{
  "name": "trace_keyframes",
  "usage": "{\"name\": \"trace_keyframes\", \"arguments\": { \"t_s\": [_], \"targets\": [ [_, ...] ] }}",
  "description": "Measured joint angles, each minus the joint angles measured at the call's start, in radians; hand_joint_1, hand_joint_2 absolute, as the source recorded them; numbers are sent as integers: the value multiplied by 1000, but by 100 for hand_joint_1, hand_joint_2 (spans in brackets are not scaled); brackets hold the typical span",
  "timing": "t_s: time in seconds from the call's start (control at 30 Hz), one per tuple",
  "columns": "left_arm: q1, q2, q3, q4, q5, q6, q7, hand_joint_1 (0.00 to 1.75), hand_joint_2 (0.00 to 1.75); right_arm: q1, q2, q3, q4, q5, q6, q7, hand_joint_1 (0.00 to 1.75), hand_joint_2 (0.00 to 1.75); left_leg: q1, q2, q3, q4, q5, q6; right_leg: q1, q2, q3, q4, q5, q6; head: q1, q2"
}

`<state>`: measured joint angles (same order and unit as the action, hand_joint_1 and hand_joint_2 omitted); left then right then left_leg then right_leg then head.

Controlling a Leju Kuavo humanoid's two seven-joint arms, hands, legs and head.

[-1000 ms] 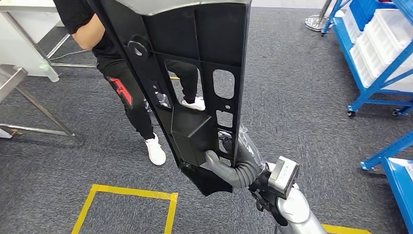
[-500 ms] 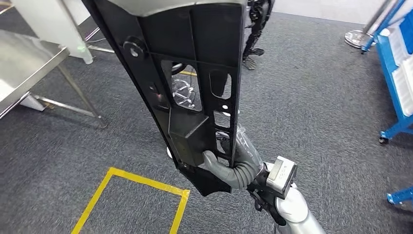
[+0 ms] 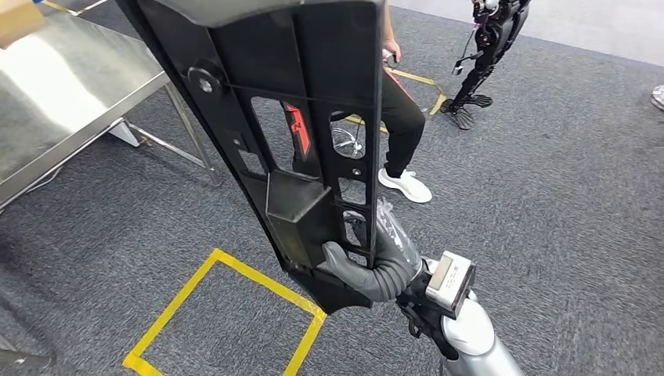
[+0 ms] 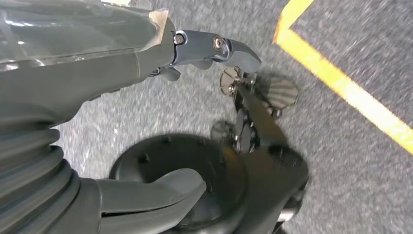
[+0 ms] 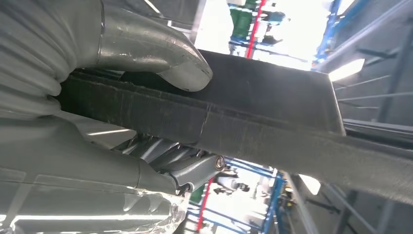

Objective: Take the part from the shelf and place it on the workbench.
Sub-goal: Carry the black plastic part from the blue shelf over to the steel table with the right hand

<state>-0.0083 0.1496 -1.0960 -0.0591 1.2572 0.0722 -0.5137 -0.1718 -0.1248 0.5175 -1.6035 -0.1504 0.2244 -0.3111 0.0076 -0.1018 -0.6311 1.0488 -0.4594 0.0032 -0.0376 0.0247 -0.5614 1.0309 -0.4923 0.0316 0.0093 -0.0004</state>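
Observation:
The part [image 3: 313, 102] is a long black plastic panel with ribs, cut-outs and a box-shaped pocket. It stands nearly upright in front of me and rises past the top of the head view. My right hand [image 3: 376, 266] grips its lower end, the thumb wrapped over the front below the pocket. In the right wrist view the thumb [image 5: 160, 58] presses on the part's dark edge [image 5: 272, 117], with the fingers behind it. The steel workbench [image 3: 63, 86] lies at the upper left, apart from the part. My left hand [image 4: 73, 87] hangs over the carpet, fingers apart and holding nothing.
A person [image 3: 403, 117] in dark trousers and white shoes sits just behind the part. Another robot's legs [image 3: 481, 55] stand at the top right. A yellow tape square [image 3: 227, 313] marks the grey carpet below the part. The workbench's legs [image 3: 192, 141] reach the floor nearby.
The whole view has swung, so the camera has turned: the workbench now shows more at the upper left and the blue shelves are out of view. My right hand keeps its grip on the part.

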Motion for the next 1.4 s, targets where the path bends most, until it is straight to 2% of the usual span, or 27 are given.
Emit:
{"name": "trace_keyframes", "arguments": {
  "t_s": [0.07,0.13,0.17,0.2,0.23,0.3,0.37,0.43,0.47,0.53,0.57,0.6,0.67,0.7,0.73,0.8,0.87,0.93,0.97,1.03,1.1,1.17,1.2,1.23,1.3,1.33,1.4],
  "targets": [
    [-4,-4,0,-2,-1,0,1,0,175,-5,8,-1,1,1,1,5,175,175,-1,73,-50,102,-54,-7,3,-26,2,-1,-2,-14,-3,0],
    [-8,-7,-1,-5,-3,1,3,0,175,-6,13,-2,2,3,2,10,175,175,3,95,-117,230,-104,-12,9,-55,3,-1,-6,-22,-4,0],
    [-8,-8,-2,-7,-5,1,3,0,175,-6,16,-2,3,4,3,12,175,175,5,98,-133,259,-107,-13,11,-70,4,-1,-8,-24,-4,0],
    [-7,-10,-3,-8,-8,0,4,0,175,-6,18,-3,3,4,4,13,175,175,6,100,-128,247,-91,-13,12,-82,6,-1,-10,-25,-4,0],
    [-7,-10,-5,-10,-11,0,4,0,175,-6,20,-4,3,4,5,14,175,175,6,107,-104,199,-61,-11,12,-94,9,-1,-13,-24,-4,0],
    [-9,-10,-9,-12,-17,0,4,0,175,-5,23,-10,2,7,5,15,175,175,-1,149,-29,62,-6,-2,16,-115,17,-1,-20,-18,-4,0],
    [-12,-10,-14,-15,-23,2,4,0,175,-2,24,-17,1,12,5,15,175,175,-11,176,9,-9,8,7,23,-134,23,-1,-27,-8,-2,0],
    [-13,-10,-17,-17,-27,8,3,0,175,2,26,-23,0,19,5,15,175,175,-18,156,8,-16,5,16,26,-155,30,-7,-31,1,-1,0],
    [-12,-10,-18,-18,-29,13,2,0,175,3,27,-25,-1,22,5,15,175,175,-16,145,12,-22,7,21,25,-150,33,-5,-35,5,-1,0],
    [-13,-9,-19,-20,-28,19,-1,0,175,6,27,-27,-3,24,5,13,175,175,-9,121,22,-35,15,34,24,-99,14,41,-60,7,1,0],
    [-15,-9,-19,-21,-26,21,-2,0,175,7,25,-29,-3,24,5,13,175,175,-5,109,25,-39,17,39,22,-64,-13,96,-83,4,2,0],
    [-18,-9,-19,-21,-24,22,-2,0,175,9,24,-29,-2,25,6,12,175,175,-5,94,26,-39,17,42,21,-42,-48,164,-108,1,2,0],
    [-22,-11,-19,-23,-20,25,-2,0,175,11,21,-29,2,25,9,12,175,175,-4,62,26,-39,17,43,20,-30,-108,264,-134,6,3,0],
    [-22,-13,-19,-24,-19,26,-2,0,175,10,20,-29,4,25,12,12,175,175,-3,45,27,-38,16,43,18,-28,-113,262,-123,15,3,0],
    [-22,-15,-19,-25,-18,26,-2,0,175,9,20,-28,5,25,13,12,175,175,-2,28,28,-37,15,41,16,-24,-99,220,-97,26,3,0],
    [-21,-16,-19,-26,-16,27,-2,0,175,4,20,-26,7,24,15,12,175,175,1,-5,27,-29,11,31,6,11,-43,85,-35,46,3,0],
    [-20,-14,-19,-27,-15,28,-2,0,175,1,21,-24,10,24,16,12,175,175,0,-28,19,-21,8,19,2,39,-10,13,-10,38,4,0],
    [-15,-14,-19,-27,-14,28,-2,0,175,-2,23,-23,12,23,16,12,175,175,1,-45,12,-23,12,8,4,27,-7,9,-8,16,4,0],
    [-11,-14,-19,-27,-14,28,-2,0,175,-4,26,-24,12,23,16,12,175,175,1,-40,10,-22,12,3,3,18,-6,8,-6,10,4,0],
    [-9,-14,-19,-27,-14,29,-2,0,175,-8,30,-24,11,22,16,11,175,175,-1,15,-10,18,-12,-5,0,-4,-2,5,-7,-6,-1,0],
    [-13,-15,-20,-28,-14,30,-3,0,175,-9,32,-24,12,21,16,12,175,175,-1,80,-70,137,-70,-13,3,-27,2,4,-11,-20,-6,0],
    [-15,-16,-19,-28,-13,30,-4,0,175,-8,33,-24,12,19,16,12,175,175,4,97,-131,253,-109,-17,9,-47,4,4,-14,-26,-6,0],
    [-15,-17,-19,-29,-13,30,-4,0,175,-7,33,-24,12,17,15,13,175,175,5,98,-139,265,-103,-17,10,-54,5,5,-15,-27,-6,0],
    [-15,-17,-19,-29,-12,29,-4,0,175,-7,34,-24,12,16,14,13,175,175,5,99,-124,237,-79,-15,11,-59,6,5,-16,-27,-6,0],
    [-14,-17,-20,-29,-12,29,-4,0,175,-8,36,-24,12,16,11,14,175,175,3,106,-52,102,-17,-5,13,-64,11,4,-20,-26,-6,0],
    [-14,-17,-20,-29,-12,29,-4,0,175,-8,38,-24,11,17,9,14,175,175,0,111,-20,42,1,1,16,-65,12,4,-22,-23,-5,0],
    [-15,-17,-20,-29,-13,29,-3,0,175,-8,39,-25,11,19,6,16,175,175,-8,117,7,-10,4,9,20,-67,13,3,-25,-14,-5,0]
  ]
}}
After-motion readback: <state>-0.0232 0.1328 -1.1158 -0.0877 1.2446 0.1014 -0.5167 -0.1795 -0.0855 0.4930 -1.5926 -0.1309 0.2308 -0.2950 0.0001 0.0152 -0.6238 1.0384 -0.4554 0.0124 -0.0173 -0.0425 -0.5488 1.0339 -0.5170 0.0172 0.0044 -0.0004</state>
